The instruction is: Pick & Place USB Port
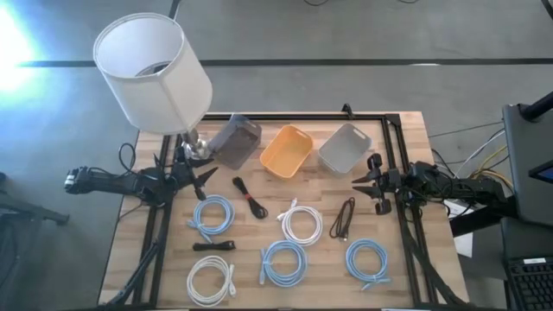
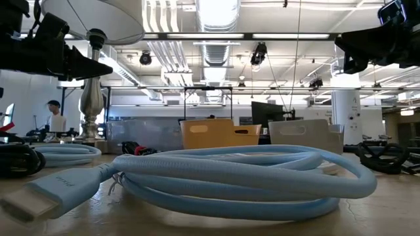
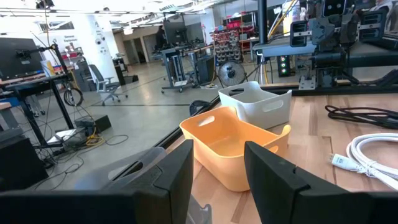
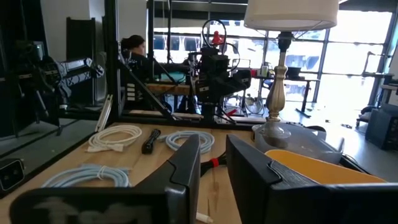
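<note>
High view: three coiled light-blue cables (image 1: 212,215), two white cables (image 1: 301,223) and three plastic bins (image 1: 286,150) are counted on the wooden bench (image 1: 406,138); left gripper (image 1: 204,177) and right gripper (image 1: 363,184) are parted, empty.

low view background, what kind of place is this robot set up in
Most likely an open-plan lab or workshop, not a home. Exposed ducts and strip lights run across the ceiling, desks with monitors stand beyond the table, and the left wrist view shows office chairs and equipment racks on a bare concrete floor.
</note>
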Robot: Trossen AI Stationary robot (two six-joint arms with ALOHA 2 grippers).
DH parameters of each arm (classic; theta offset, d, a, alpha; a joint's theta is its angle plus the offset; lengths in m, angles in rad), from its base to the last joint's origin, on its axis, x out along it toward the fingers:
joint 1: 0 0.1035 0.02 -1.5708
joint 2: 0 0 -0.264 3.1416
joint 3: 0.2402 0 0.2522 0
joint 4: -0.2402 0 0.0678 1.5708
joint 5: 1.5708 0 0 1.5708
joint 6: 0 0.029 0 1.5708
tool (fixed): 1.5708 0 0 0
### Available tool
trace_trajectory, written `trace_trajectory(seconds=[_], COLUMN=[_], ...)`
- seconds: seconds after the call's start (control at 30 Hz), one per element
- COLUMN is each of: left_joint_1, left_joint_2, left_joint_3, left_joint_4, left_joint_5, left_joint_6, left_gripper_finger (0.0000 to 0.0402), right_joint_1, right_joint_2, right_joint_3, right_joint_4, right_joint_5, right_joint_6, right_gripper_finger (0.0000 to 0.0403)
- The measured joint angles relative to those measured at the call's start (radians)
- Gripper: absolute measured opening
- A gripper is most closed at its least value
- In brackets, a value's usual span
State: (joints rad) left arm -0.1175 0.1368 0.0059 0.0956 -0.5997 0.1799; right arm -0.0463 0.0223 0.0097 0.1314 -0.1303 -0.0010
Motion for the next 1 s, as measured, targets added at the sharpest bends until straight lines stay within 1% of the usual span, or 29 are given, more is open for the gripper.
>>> trace_trajectory(seconds=[0.23, 0.63, 1.0], left_joint_1=[0.0, 0.0, 0.0], left_joint_2=[0.0, 0.0, 0.0], left_joint_3=[0.0, 0.0, 0.0], left_joint_4=[0.0, 0.0, 0.0], left_joint_5=[0.0, 0.0, 0.0], left_joint_6=[0.0, 0.0, 0.0], left_gripper_finger=[0.0147, 0.0147, 0.0147], right_joint_1=[0.0, 0.0, 0.0], right_joint_2=[0.0, 0.0, 0.0], right_joint_3=[0.0, 0.0, 0.0], right_joint_4=[0.0, 0.0, 0.0], right_joint_5=[0.0, 0.0, 0.0], right_joint_6=[-0.001, 0.0, -0.001], right_gripper_finger=[0.0085, 0.0068, 0.0083])
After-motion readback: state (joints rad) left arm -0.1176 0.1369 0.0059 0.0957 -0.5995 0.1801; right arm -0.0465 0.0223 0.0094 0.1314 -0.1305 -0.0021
